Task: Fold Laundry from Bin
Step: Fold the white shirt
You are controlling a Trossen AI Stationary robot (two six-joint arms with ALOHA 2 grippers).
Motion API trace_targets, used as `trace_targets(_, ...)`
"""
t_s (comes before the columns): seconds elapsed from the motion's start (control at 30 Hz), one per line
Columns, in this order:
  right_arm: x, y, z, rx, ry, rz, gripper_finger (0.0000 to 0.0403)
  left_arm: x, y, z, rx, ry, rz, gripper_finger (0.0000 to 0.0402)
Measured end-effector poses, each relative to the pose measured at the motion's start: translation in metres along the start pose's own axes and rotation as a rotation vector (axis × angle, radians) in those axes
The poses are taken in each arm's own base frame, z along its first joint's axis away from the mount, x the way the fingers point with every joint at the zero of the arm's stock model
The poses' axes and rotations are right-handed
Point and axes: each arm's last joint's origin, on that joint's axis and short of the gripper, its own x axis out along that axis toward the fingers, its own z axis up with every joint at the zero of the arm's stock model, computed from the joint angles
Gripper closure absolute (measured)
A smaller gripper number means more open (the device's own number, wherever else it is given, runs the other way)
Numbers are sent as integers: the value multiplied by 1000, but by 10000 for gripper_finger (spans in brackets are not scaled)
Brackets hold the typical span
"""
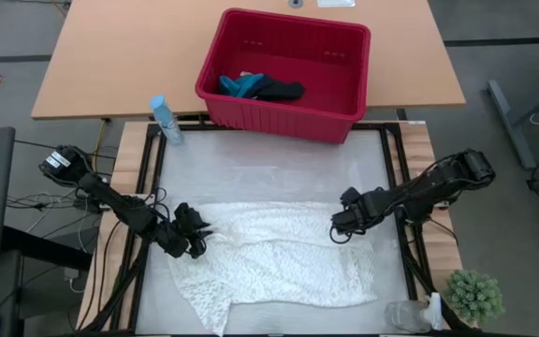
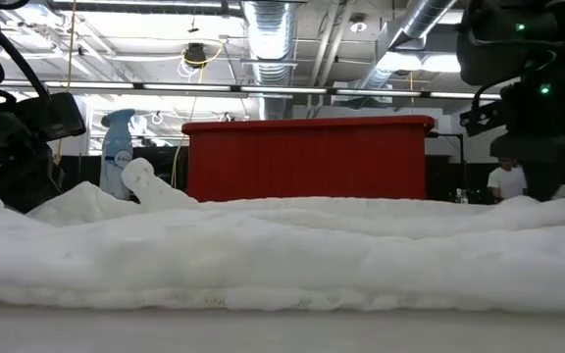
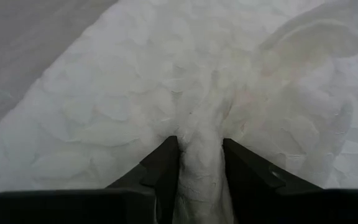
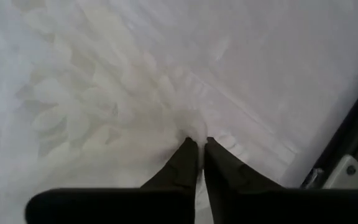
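Observation:
The laundry's large white lacy cloth [image 1: 269,262] lies spread on the table's near half, rumpled along its left side. My left gripper [image 1: 195,234] is at the cloth's left edge, shut on a bunched ridge of it. My right gripper [image 1: 342,225] is at the cloth's right edge, with its fingers almost together on a small pucker. The red bin [image 1: 279,117] stands at the table's far edge. A teal-blue piece [image 1: 241,84] and a dark piece [image 1: 284,91] lie on the bin's floor. My left gripper pinches a gathered ridge of the white cloth [image 3: 201,134] between its two fingers, several layers bunched together. The fingers slant down from the table's left side. The cloth rises into the hold, and the rest lies on the table. My right gripper has a small pucker at the cloth's right edge [image 4: 194,129] between its fingertips. It comes from above, pointing steeply down. Only a narrow gap shows between the fingers. The cloth fans out from the pucker and lies on the table around it.
A blue spray bottle [image 1: 167,120] stands at the table's far left corner, beside the bin. A small green plant [image 1: 475,295] and a clear bottle [image 1: 405,316] are at the near right corner. Bare table [image 1: 269,168] lies between the cloth and the bin.

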Motion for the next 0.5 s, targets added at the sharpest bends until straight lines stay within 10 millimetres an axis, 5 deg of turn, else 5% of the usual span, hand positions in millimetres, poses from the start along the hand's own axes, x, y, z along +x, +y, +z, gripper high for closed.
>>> trace_targets(0.5, -11, -13, -32, 1, 102, -163, 275, 0, 0, 0, -25, 4, -2, 288)
